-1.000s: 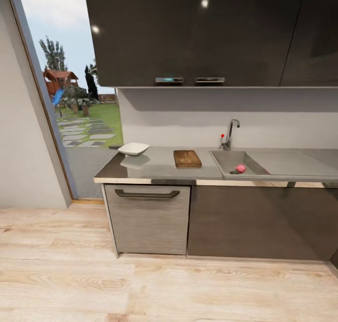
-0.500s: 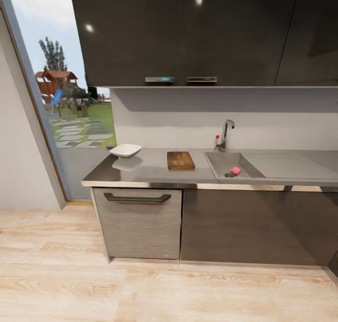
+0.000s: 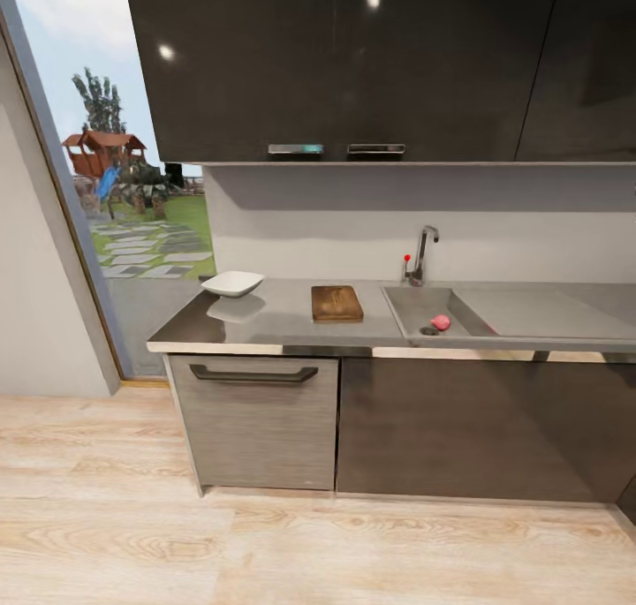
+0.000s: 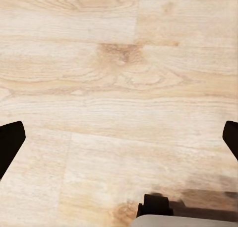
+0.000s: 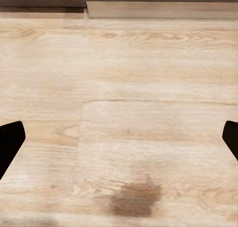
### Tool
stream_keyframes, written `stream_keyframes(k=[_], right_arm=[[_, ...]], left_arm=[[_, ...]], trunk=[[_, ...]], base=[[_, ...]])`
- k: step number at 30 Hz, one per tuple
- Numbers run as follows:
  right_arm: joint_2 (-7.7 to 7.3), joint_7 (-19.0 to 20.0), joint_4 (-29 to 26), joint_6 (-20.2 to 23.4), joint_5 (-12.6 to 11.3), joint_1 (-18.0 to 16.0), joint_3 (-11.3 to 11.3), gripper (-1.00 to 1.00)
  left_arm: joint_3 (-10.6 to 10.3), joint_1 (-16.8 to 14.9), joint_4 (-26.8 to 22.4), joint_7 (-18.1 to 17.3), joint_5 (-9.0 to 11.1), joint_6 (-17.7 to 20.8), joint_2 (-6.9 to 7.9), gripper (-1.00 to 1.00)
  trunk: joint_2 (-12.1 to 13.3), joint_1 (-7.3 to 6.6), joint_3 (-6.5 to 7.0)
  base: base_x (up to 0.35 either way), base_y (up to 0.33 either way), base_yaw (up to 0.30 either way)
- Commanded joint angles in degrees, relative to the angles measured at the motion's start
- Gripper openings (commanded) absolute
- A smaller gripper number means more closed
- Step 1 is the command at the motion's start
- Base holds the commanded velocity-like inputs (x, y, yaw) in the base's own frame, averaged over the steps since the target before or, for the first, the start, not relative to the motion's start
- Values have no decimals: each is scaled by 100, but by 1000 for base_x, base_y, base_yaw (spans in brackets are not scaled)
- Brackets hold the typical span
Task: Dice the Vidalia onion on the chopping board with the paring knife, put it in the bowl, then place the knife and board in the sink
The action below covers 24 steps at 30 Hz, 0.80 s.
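The Vidalia onion (image 3: 441,322) lies in the sink (image 3: 415,303) basin beside the drain. Left of the sink on the tabletop (image 3: 283,318) rests the chopping board (image 3: 336,304), well back from the front edge; further left sits the bowl (image 3: 232,283), near the tabletop's end. Bare wooden floor (image 3: 309,543) stretches before the cabinets. Both the left gripper (image 4: 119,142) and right gripper (image 5: 119,142) hang spread wide and hold nothing.

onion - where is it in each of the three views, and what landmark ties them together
Head view: the onion lies in the sink, right of centre, beside the drain.
Left wrist view: not in it; the camera looks down at the wooden floor.
Right wrist view: not in it; floor again, cabinet base along one edge.
Shared landmark: the light wooden floor.
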Motion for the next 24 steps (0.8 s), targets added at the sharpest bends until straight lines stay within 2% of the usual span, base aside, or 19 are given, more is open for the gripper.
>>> stream_keyframes(k=[1,24], right_arm=[[-1,-1,1,-14,1,-1,3,100],[-2,3,10,-100,1,-1,10,100]], left_arm=[[0,-2,4,14,-3,-15,0,100],[0,-2,17,14,-8,-15,0,100]], trunk=[[-3,0,-5],[-3,0,-5]], base=[[1,-1,0],[0,0,0]])
